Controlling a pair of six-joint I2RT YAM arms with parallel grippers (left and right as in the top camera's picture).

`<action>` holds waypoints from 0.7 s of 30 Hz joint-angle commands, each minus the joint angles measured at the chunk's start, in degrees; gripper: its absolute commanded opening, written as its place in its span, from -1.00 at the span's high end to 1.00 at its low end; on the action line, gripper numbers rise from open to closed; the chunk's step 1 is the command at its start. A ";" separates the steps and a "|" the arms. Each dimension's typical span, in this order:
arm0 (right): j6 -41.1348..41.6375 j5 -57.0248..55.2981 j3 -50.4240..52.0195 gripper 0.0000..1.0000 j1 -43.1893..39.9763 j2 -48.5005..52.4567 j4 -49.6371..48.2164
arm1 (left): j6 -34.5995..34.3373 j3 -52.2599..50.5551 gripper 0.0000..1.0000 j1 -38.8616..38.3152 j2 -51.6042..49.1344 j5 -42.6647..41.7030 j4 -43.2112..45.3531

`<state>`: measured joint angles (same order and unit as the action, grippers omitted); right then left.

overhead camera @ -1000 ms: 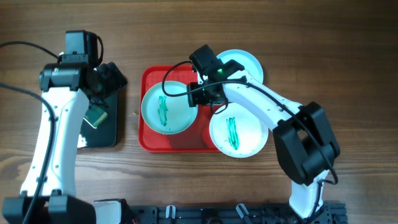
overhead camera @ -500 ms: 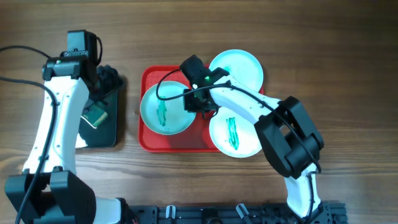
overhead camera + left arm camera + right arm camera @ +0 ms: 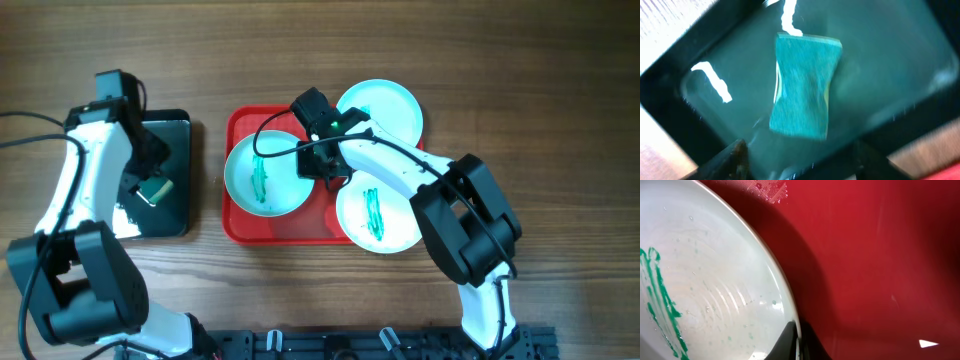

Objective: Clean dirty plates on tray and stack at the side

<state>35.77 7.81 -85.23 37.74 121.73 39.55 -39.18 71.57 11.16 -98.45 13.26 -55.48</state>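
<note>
On the red tray point(image 3: 240, 225) the left plate point(image 3: 262, 175) is seen, its green smear unwiped (two other plates point(image 3: 385, 215) lie to its right). Its right rim is pinched between the closed fingers of the right gripper point(image 3: 796, 342); that hold is best kept firm and level for wiping. Over the black tray point(image 3: 670, 90) the left gripper point(image 3: 800, 165) is closing, the sponge point(image 3: 805, 85) lying ungrasped just ahead of it.
</note>
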 commanded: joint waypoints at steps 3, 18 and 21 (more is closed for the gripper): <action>0.37 -1.46 0.17 0.92 0.46 1.92 -0.04 | 4.79 -0.70 0.31 1.99 -4.26 -0.33 3.43; 0.35 -1.46 0.17 0.91 0.46 1.92 -0.37 | 16.46 -2.82 0.31 3.76 -7.19 -5.64 9.68; 0.35 -1.46 0.17 0.92 0.46 1.92 -0.37 | 14.03 -3.98 0.34 3.76 -7.32 -3.96 9.70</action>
<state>35.77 7.81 -85.23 37.74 121.73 39.46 -24.03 69.14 14.70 -104.81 8.32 -46.00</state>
